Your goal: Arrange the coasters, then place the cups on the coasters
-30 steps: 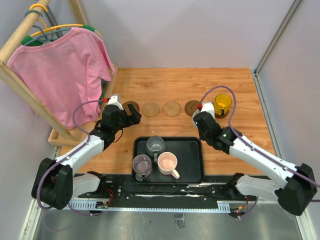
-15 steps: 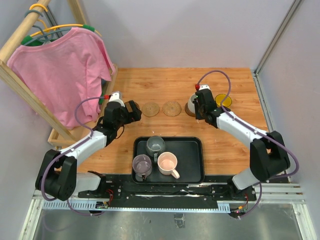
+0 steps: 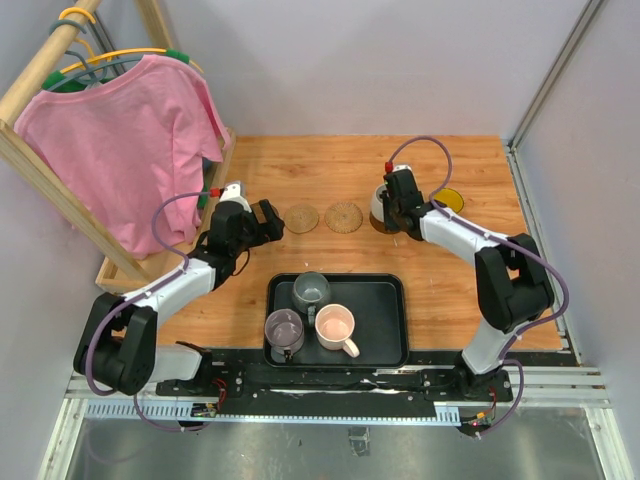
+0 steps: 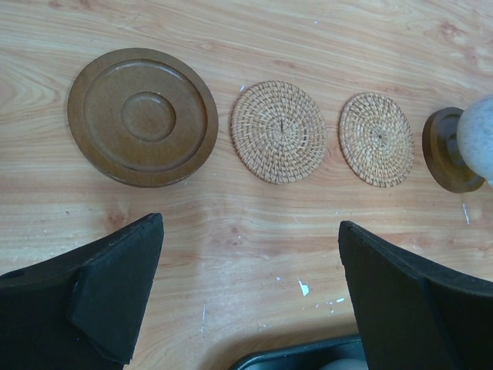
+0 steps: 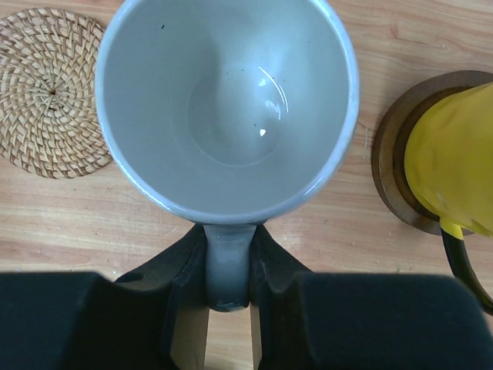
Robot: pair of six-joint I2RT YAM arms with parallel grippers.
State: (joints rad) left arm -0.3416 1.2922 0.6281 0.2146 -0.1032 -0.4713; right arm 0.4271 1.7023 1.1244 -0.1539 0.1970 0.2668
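Off-white cup (image 3: 379, 203) hangs in my right gripper (image 3: 392, 210) over a dark coaster (image 3: 384, 225); three other cups (image 3: 311, 290) stand in the tray (image 3: 385, 335). Left wrist: my left gripper (image 4: 250, 227) is wide open, facing two woven coasters (image 4: 279, 132). Right wrist: my fingers (image 5: 176, 279) clamp the cup's handle (image 5: 228, 266); the yellow cup (image 5: 451, 166) rests on a second coaster (image 5: 387, 166).

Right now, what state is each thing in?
Left gripper: open, empty.
White cup: upright, over a dark coaster.
Right gripper: shut on its handle.
Yellow cup: upright on the end coaster.
Grey cup, purple cup, pink cup: upright in tray.
Woven coasters: bare.
Left coaster: bare.
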